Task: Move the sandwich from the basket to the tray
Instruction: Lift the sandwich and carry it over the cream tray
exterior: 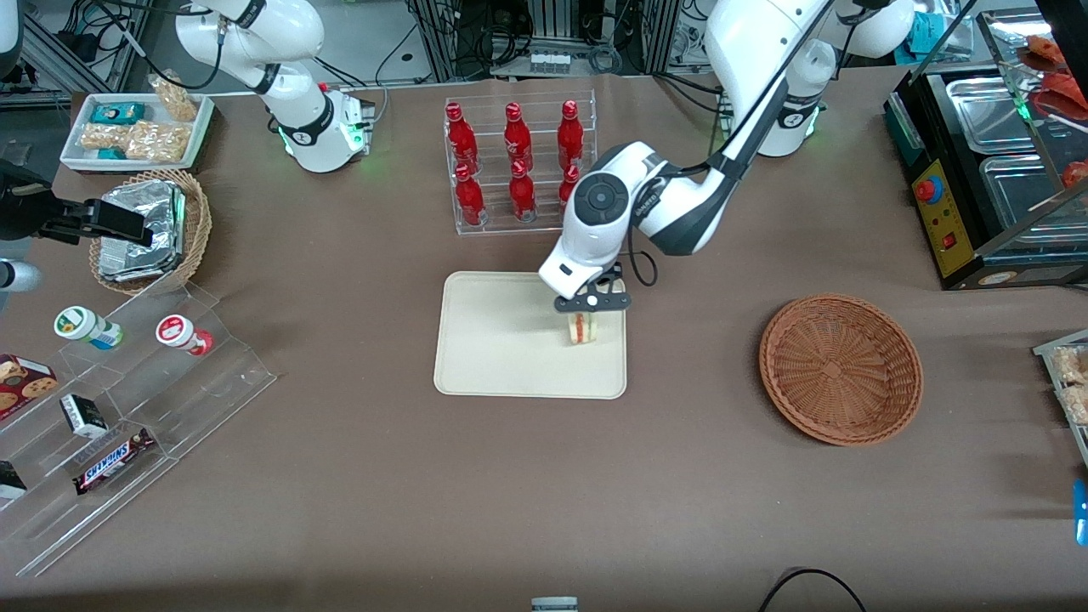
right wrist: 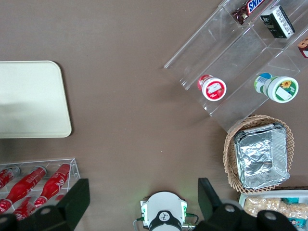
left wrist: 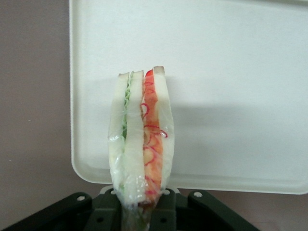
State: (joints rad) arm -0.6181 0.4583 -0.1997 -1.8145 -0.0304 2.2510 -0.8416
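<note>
The claw (exterior: 586, 311) grips the sandwich (exterior: 581, 327) by its top, holding it upright over the tray (exterior: 501, 340), at the edge nearest the basket (exterior: 840, 368). The basket sits well apart on the tabletop (exterior: 544, 493), toward the working arm's end.

Left arm bent low over the table, gripper (exterior: 589, 313) pointing down, fingers clamped on the sandwich

Sandwich (exterior: 581, 328), white bread with red and green filling, upright in my gripper (exterior: 595, 299) over the cream tray (exterior: 501, 340). Reddish-brown wicker basket (exterior: 840, 369) lies well apart, toward my working arm's end of the table.
</note>
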